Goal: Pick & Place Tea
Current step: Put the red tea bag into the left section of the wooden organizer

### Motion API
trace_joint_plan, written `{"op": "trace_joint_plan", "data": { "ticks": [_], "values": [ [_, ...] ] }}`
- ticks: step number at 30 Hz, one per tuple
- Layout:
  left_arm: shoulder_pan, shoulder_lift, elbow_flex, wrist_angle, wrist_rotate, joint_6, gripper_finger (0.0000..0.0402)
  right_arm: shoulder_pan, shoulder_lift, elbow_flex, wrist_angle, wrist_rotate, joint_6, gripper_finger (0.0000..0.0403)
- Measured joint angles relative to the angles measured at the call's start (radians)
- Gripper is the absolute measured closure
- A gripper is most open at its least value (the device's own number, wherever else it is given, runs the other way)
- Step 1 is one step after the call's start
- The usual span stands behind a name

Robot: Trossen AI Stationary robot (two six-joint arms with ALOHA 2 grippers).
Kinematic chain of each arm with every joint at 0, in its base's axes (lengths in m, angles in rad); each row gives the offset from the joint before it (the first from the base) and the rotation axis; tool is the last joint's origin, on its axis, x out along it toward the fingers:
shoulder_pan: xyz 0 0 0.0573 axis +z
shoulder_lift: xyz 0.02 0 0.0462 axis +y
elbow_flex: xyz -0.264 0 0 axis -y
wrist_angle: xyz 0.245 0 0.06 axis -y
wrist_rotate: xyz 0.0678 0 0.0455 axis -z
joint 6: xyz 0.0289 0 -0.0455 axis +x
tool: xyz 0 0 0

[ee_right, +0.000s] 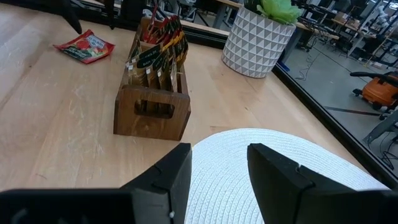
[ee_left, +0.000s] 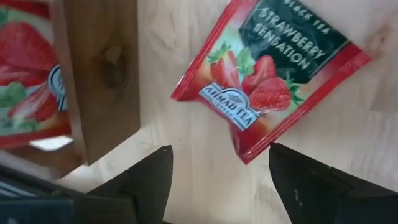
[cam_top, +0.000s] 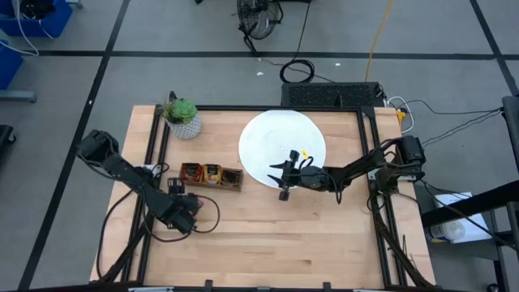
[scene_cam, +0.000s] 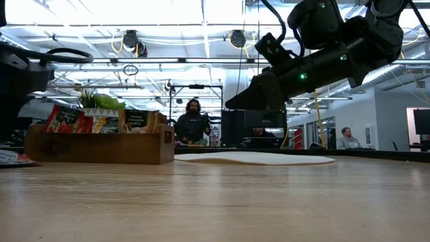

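Left gripper (ee_left: 217, 177): fingers wide open above a red sachet (ee_left: 270, 74) lying on the table, holding nothing. Right gripper (ee_right: 217, 171): fingers parted over the white disc (ee_right: 298, 162), empty.

1. The high view looks straight down on the whole light wooden tabletop (cam_top: 268, 235).
2. The low view looks level across it into the room.
3. The left wrist view sits close above a red strawberry tea sachet (ee_left: 273, 74); the right wrist view, farther off, shares it and the long brown wooden tray (ee_right: 152, 106).

Tray (cam_top: 212, 175) set in front of plant (cam_top: 183, 117) and left of disc (cam_top: 268, 134), sachets (ee_right: 157, 55) stood in it. One sachet (ee_left: 272, 73) laid flat on table (cam_top: 268, 235) beside tray's left end.
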Motion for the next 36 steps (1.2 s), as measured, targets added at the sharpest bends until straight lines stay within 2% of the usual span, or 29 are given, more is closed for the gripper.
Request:
{"op": "trace_joint_plan", "data": {
  "ticks": [4,9,11,18,21,24,29,36],
  "values": [
    [-0.005,0.000,-0.002,0.037,0.000,0.091,0.0140,0.000,0.000,0.000,-0.004,0.000,0.000,0.0261],
    [-0.029,-0.001,-0.050,0.215,-0.004,0.298,0.0146,0.000,0.000,0.000,-0.014,0.000,0.000,0.0261],
    [-0.039,-0.005,-0.074,0.262,-0.025,0.326,0.0152,0.000,0.000,0.000,-0.017,0.000,0.000,0.0261],
    [-0.054,-0.003,-0.092,0.246,-0.106,0.338,0.0185,-0.001,0.000,0.000,-0.021,0.000,0.000,0.0261],
    [-0.053,0.000,-0.095,0.247,-0.172,0.311,0.0204,-0.004,0.000,0.000,-0.021,0.000,0.000,0.0261],
    [-0.049,0.000,-0.105,0.281,-0.194,0.270,0.0227,-0.006,0.000,0.000,-0.021,0.000,0.002,0.0261],
    [-0.039,-0.005,-0.161,0.395,-0.211,0.152,0.0277,-0.006,0.000,0.000,-0.021,0.000,0.002,0.0261],
    [-0.039,-0.004,-0.196,0.493,-0.243,0.106,0.0372,-0.006,0.000,0.000,-0.021,0.000,0.003,0.0261]
  ]
}}
